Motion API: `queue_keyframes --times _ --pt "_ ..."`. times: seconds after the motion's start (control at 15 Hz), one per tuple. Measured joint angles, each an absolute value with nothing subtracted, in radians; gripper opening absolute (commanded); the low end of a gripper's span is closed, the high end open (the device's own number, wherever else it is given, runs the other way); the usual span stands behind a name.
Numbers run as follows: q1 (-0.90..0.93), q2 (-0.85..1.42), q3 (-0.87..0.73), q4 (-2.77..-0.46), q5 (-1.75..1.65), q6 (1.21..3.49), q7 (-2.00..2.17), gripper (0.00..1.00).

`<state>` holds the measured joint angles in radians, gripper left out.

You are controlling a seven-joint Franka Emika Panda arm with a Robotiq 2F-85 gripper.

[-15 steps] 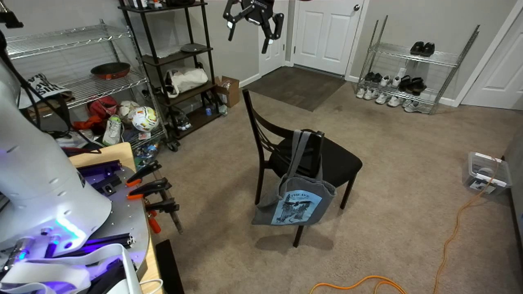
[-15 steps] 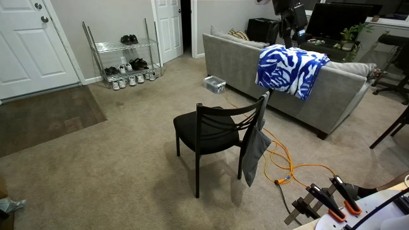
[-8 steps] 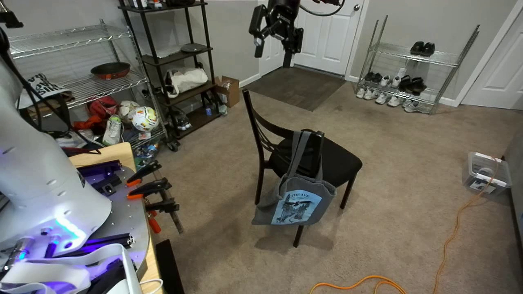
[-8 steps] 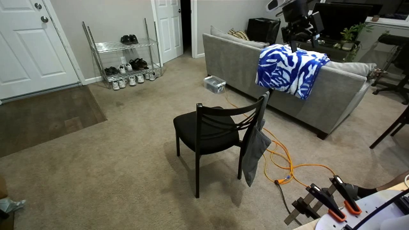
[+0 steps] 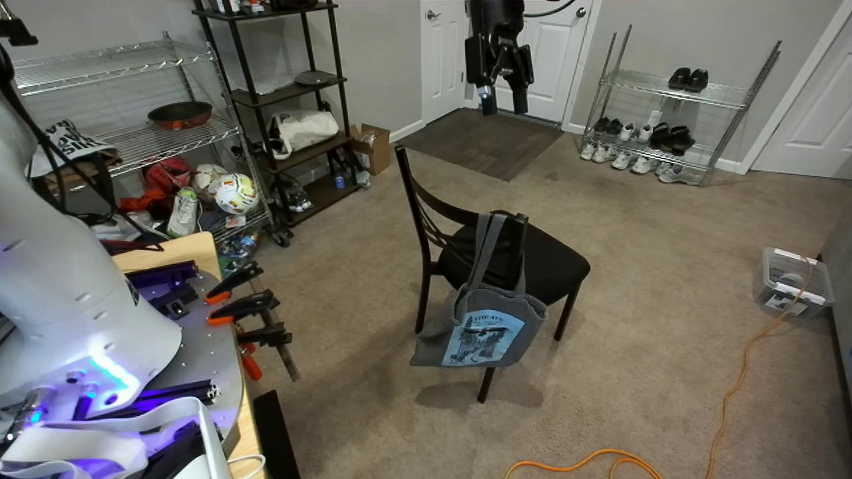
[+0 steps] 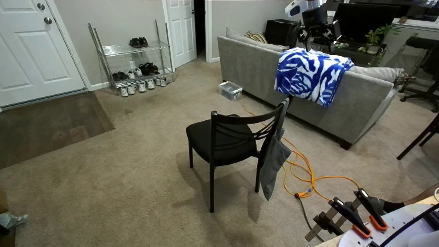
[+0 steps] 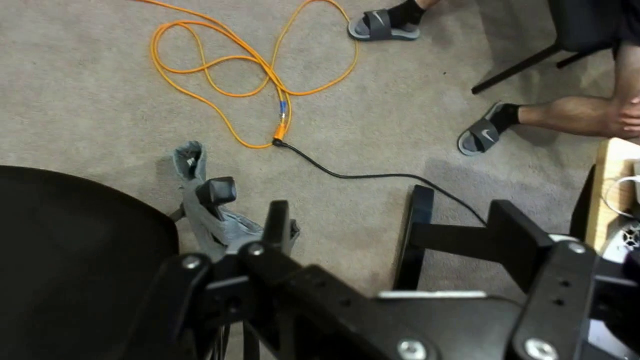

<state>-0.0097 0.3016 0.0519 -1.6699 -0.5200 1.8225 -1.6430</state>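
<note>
My gripper (image 5: 504,103) is black, open and empty, pointing down in mid-air. It also shows in an exterior view (image 6: 318,48) in front of the sofa, and its spread fingers fill the lower part of the wrist view (image 7: 392,215). It touches nothing. Nearest is a black chair (image 5: 552,259), standing lower on the carpet; its seat shows in an exterior view (image 6: 228,145) and at the left of the wrist view (image 7: 75,250). A grey tote bag (image 5: 432,346) with a blue print hangs from the chair's backrest post. The bag shows edge-on in an exterior view (image 6: 272,168) and partly behind a finger in the wrist view (image 7: 197,215).
An orange cord (image 7: 270,75) lies coiled on the carpet. A seated person's sandalled feet (image 7: 482,135) show nearby. A grey sofa (image 6: 250,58) bears a blue-white blanket (image 6: 308,75). Clamps (image 5: 246,306) stick out from the robot's table. A shoe rack (image 5: 665,93) and a clear bin (image 5: 792,279) stand further off.
My gripper has moved to the right in one exterior view and has turned, its fingers now pointing more straight down. It stays open. The chair and bag have not moved.
</note>
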Motion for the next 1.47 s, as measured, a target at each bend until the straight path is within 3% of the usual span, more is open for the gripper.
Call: queue_keyframes --times 0.8,1.47 --pt "-0.001 0.297 0.051 -1.676 -0.506 1.836 -1.648 1.00" --pt "-0.038 0.474 0.061 -1.755 -0.347 1.868 -2.064 1.00"
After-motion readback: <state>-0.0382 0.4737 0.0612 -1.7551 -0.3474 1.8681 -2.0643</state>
